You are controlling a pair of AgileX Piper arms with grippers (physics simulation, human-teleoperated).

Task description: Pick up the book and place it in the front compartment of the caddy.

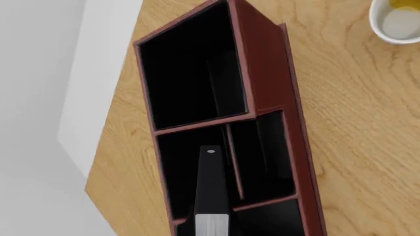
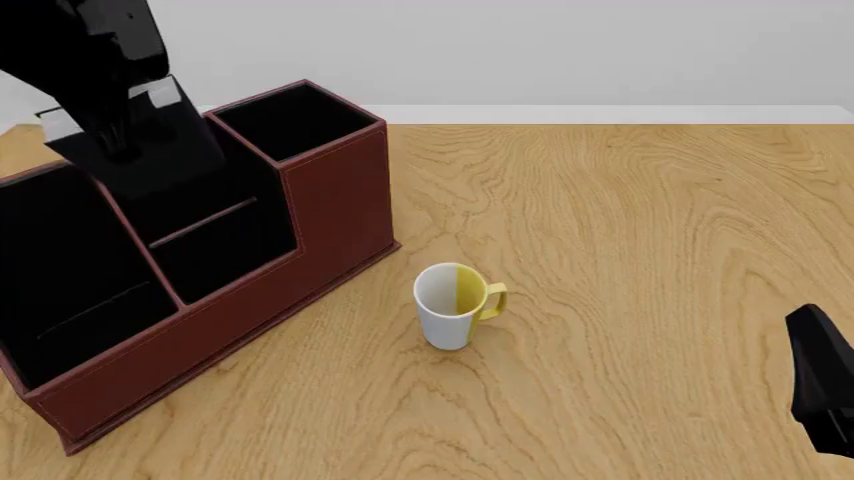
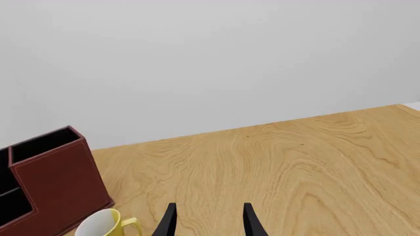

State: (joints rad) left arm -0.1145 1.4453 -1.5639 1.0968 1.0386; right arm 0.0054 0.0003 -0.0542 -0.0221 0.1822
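The dark reddish-brown caddy [image 2: 340, 215] stands at the left of the table. My left gripper [image 2: 118, 125] is shut on the black book [image 2: 160, 150] and holds it tilted over the front compartment [image 2: 214, 245], the middle section with the thin divider. In the left wrist view the book [image 1: 211, 187] shows edge-on, its white-grey page edge nearest the camera, above that compartment [image 1: 190, 167] beside the divider [image 1: 234, 162]. How deep the book sits I cannot tell. My right gripper [image 3: 210, 223] is open and empty, low at the near right [image 2: 821, 395].
A white and yellow mug [image 2: 451, 305] stands on the wooden table [image 2: 641, 250] just right of the caddy; it also shows in the right wrist view [image 3: 105, 225] and the left wrist view [image 1: 397, 19]. The caddy's tall end cell [image 2: 294, 120] is at the far end.
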